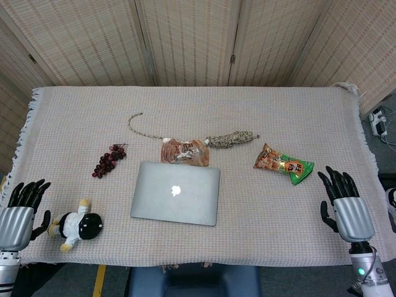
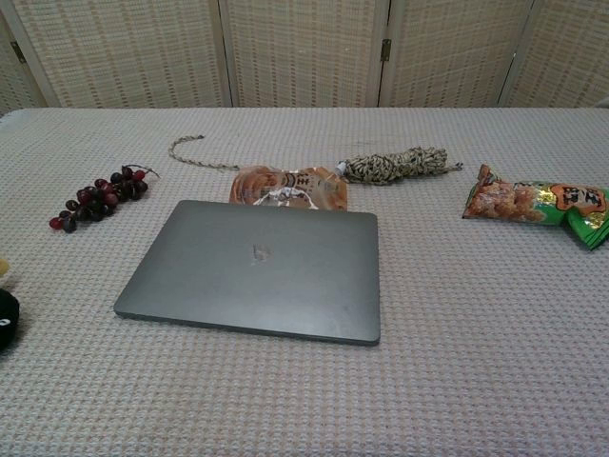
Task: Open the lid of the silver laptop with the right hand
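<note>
A silver laptop [image 1: 176, 192] [image 2: 258, 269] lies with its lid down near the front middle of the table, logo facing up. My right hand [image 1: 344, 199] hovers above the table's front right corner, far to the right of the laptop, fingers spread and holding nothing. At the front left corner my left hand [image 1: 20, 207] stands with fingers apart, empty, beside a plush toy. The chest view shows neither hand.
Behind the laptop lies a brown snack packet [image 1: 183, 151] [image 2: 289, 188], touching its rear edge. A rope bundle [image 1: 232, 138], a green-orange snack bag [image 1: 283, 164], dark grapes [image 1: 109, 160] and a thin cord [image 1: 143, 127] lie around. A black-and-white plush toy [image 1: 77, 225] sits front left.
</note>
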Motion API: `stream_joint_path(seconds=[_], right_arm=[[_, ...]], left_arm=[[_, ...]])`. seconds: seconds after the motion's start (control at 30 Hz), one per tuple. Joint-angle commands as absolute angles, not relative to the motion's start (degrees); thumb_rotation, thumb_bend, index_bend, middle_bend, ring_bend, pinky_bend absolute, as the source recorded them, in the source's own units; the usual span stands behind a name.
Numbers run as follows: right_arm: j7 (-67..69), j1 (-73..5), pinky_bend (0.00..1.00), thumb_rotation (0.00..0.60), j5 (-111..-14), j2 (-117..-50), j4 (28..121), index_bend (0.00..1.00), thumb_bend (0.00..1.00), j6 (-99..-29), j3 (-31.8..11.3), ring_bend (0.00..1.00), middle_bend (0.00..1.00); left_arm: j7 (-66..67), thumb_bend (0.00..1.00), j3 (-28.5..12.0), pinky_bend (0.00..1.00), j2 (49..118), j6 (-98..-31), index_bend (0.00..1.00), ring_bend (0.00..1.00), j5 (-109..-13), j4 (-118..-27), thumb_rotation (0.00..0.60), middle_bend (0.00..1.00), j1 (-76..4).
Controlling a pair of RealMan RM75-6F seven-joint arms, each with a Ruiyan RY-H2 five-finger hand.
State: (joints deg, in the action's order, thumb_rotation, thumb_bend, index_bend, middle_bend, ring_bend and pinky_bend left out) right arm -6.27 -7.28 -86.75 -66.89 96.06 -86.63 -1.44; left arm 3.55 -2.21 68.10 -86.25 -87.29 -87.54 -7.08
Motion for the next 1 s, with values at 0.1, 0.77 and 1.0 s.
stream_joint_path(seconds=[0.1, 0.77, 1.0], right_arm=[[-3.99, -6.45, 0.0, 0.6, -87.67, -66.66, 94.97, 0.0, 0.71, -87.26, -1.19, 0.0, 0.0], [-5.42, -22.16, 0.0, 0.6, -85.44, -66.88, 100.71, 0.0, 0.71, -64.44, -6.51, 0.05, 0.04], [-9.1, -34.23, 0.0, 0.6, -74.41, -72.18, 100.48, 0.0, 0.83, -48.41, -11.71, 0.06, 0.08]], left_arm=[[3.98, 0.6, -2.16, 0.0, 68.33, -86.06, 0.15, 0.12, -87.55, -87.71, 0.6, 0.13, -7.23], [3.76, 0.6, -1.79, 0.0, 67.78, -86.14, 0.15, 0.12, -87.57, -88.08, 0.6, 0.13, -6.55], [3.94, 0.6, -1.7, 0.0, 67.53, -86.19, 0.15, 0.12, -87.87, -88.54, 0.6, 0.13, -6.49]])
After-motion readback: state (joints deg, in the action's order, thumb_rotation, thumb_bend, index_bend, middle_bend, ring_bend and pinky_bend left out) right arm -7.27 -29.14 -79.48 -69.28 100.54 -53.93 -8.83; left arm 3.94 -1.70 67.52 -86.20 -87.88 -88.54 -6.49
